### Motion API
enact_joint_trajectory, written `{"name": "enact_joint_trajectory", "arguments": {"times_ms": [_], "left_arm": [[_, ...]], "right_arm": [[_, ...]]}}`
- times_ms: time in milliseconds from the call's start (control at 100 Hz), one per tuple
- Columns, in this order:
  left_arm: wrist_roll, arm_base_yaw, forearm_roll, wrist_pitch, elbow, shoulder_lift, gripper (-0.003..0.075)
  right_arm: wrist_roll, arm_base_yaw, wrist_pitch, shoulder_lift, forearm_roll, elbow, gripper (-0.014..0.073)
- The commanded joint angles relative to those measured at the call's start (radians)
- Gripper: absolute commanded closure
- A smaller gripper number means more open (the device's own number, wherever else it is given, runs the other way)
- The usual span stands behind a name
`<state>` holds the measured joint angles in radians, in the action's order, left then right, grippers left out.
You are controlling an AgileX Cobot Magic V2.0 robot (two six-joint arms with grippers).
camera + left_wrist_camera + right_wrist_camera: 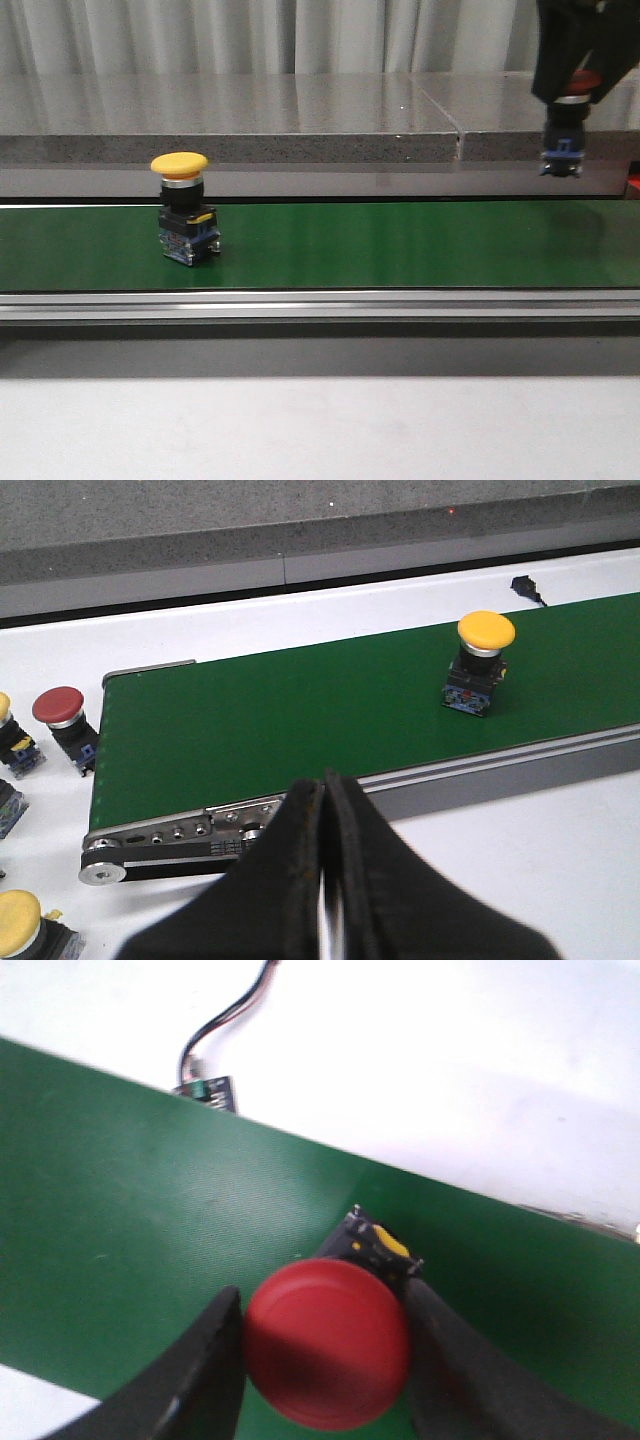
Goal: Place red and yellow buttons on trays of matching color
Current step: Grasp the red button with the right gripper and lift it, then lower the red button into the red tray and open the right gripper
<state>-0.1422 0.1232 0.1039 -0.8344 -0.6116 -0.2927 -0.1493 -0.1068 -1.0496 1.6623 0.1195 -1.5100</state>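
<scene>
The right gripper pinches the red button by its cap, holding it clear above the green belt at far right, likely for carrying to a tray not in view. The yellow button stands upright on the belt's left part, while the left gripper, fingers pressed together and holding nothing, waits near the belt's end.

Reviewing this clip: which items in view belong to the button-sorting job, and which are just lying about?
Part of the job:
- red button, held in the right tool above the belt
- yellow button, upright on the green conveyor belt
- spare red button and yellow button beside the belt's end

Just there:
- small wired module at the belt's edge
- grey stone ledge behind

No trays visible.
</scene>
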Motion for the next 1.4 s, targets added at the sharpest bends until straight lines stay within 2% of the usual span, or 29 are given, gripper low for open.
{"name": "enact_joint_trajectory", "arguments": {"times_ms": [0,180,290,520,710,870,1200,1390], "left_arm": [[0.0,0.007,0.01,0.07,-0.024,-0.009,0.0741],[0.0,0.007,0.01,0.07,-0.024,-0.009,0.0741],[0.0,0.007,0.01,0.07,-0.024,-0.009,0.0741],[0.0,0.007,0.01,0.07,-0.024,-0.009,0.0741],[0.0,0.007,0.01,0.07,-0.024,-0.009,0.0741],[0.0,0.007,0.01,0.07,-0.024,-0.009,0.0741],[0.0,0.007,0.01,0.07,-0.024,-0.009,0.0741],[0.0,0.007,0.01,0.07,-0.024,-0.009,0.0741]], "right_arm": [[0.001,0.076,0.039,-0.063,-0.004,-0.033,0.0369],[0.016,0.251,0.071,-0.061,-0.004,-0.033,0.0369],[0.081,0.342,0.102,-0.061,-0.004,-0.033,0.0369],[0.169,0.456,0.169,-0.044,-0.004,-0.033,0.0369],[0.222,0.521,0.188,0.008,-0.002,-0.033,0.0369],[0.222,0.561,0.229,0.066,0.059,-0.033,0.0369],[0.222,0.565,0.357,0.192,0.153,-0.033,0.0369],[0.222,0.565,0.396,0.236,0.157,-0.033,0.0368]]}}
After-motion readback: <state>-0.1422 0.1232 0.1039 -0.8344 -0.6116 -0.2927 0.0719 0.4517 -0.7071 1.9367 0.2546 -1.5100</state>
